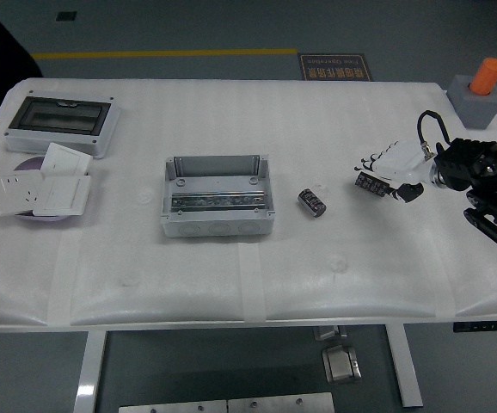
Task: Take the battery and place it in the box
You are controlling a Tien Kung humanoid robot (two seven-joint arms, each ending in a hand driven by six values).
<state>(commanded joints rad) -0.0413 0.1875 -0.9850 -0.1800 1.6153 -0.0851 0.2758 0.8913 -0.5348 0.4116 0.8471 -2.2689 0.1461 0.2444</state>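
A small dark cylindrical battery [311,202] lies on its side on the white table, just right of the open grey box [217,197]. The box stands near the table's middle with a metal rail inside. My right hand [384,171] reaches in from the right edge and hovers right of the battery, clear of it. Its white-and-black fingers are spread and hold nothing. The left arm is out of sight.
A grey enclosure with a dark window [60,124] sits at the back left. In front of it, white switch plates [39,188] lie stacked on a purple disc. A grey block with an orange cylinder [481,92] stands at the back right corner.
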